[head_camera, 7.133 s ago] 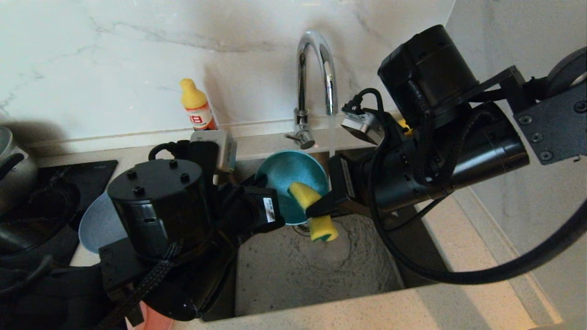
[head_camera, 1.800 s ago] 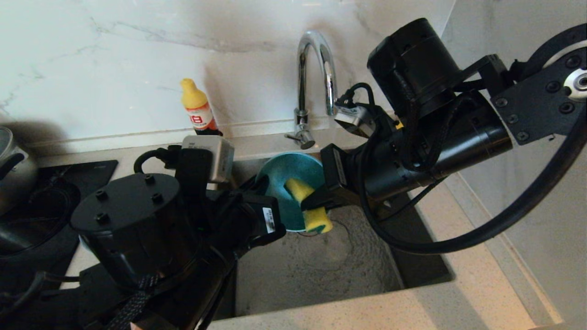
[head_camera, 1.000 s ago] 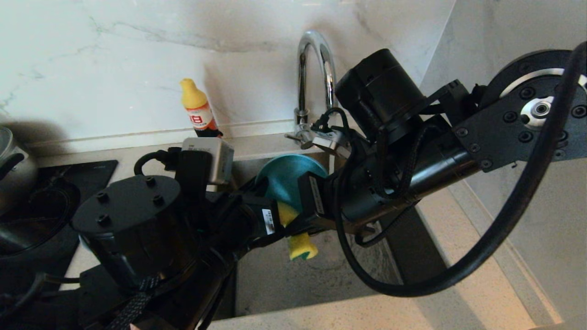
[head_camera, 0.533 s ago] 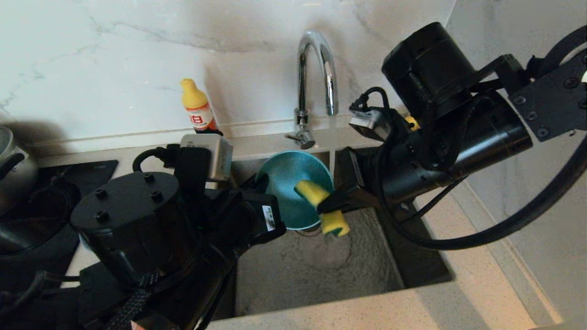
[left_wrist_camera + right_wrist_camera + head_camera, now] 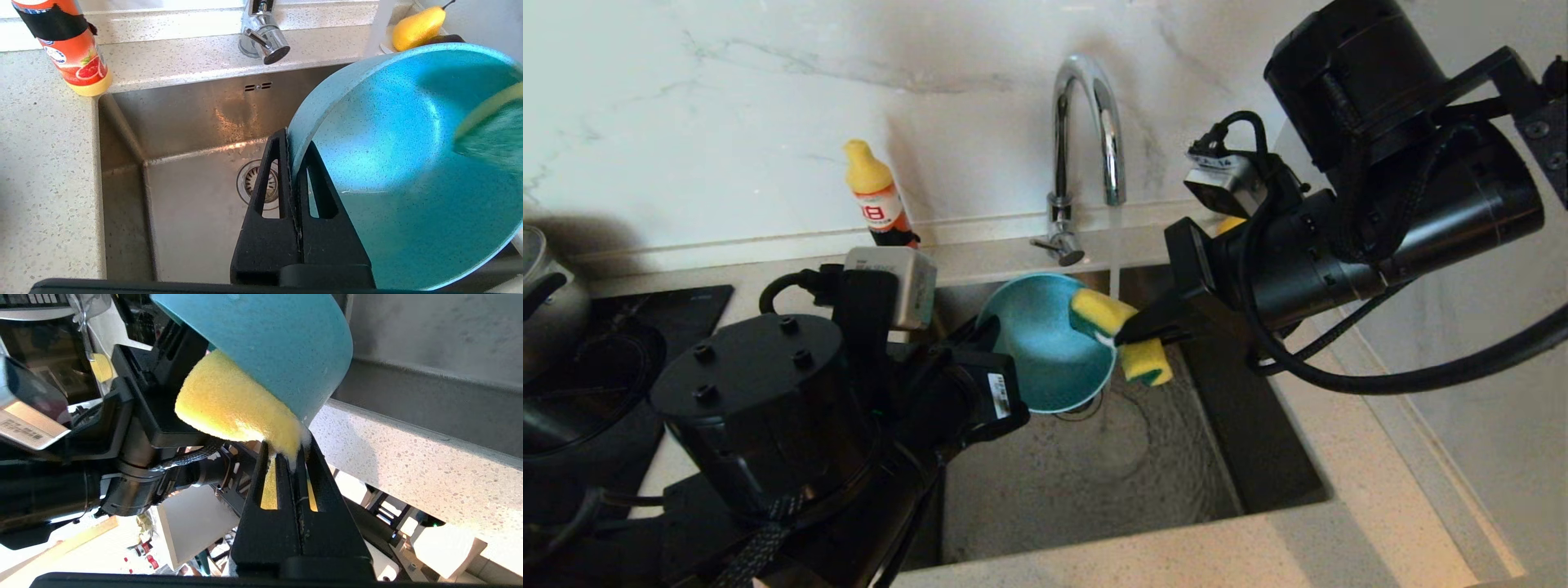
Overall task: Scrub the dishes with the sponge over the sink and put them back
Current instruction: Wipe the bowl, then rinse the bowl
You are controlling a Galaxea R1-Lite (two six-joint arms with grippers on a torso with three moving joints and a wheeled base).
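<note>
The right gripper (image 5: 1125, 333), just right of centre in the head view, is clamped on the sponge (image 5: 1123, 335), which bends over the rim of the bowl (image 5: 1049, 343): 1 yellow end lies inside the rim at its upper right, the other hangs outside it, lower right. In the right wrist view the foam (image 5: 233, 404) bulges against the teal wall right at the fingertips. So the bowl lies to the left of this hand, its open face turned up toward the head camera, and the sponge's long axis runs across the rim, not along it (the next stroke, I judge, depends on sliding the foam back over the inner face leftward). The left gripper (image 5: 295, 139), left of centre, is closed on the bowl's near rim and holds it tilted above the sink (image 5: 1094, 482), beside the drain (image 5: 263, 187). Water runs from the tap (image 5: 1086, 131) just behind
</note>
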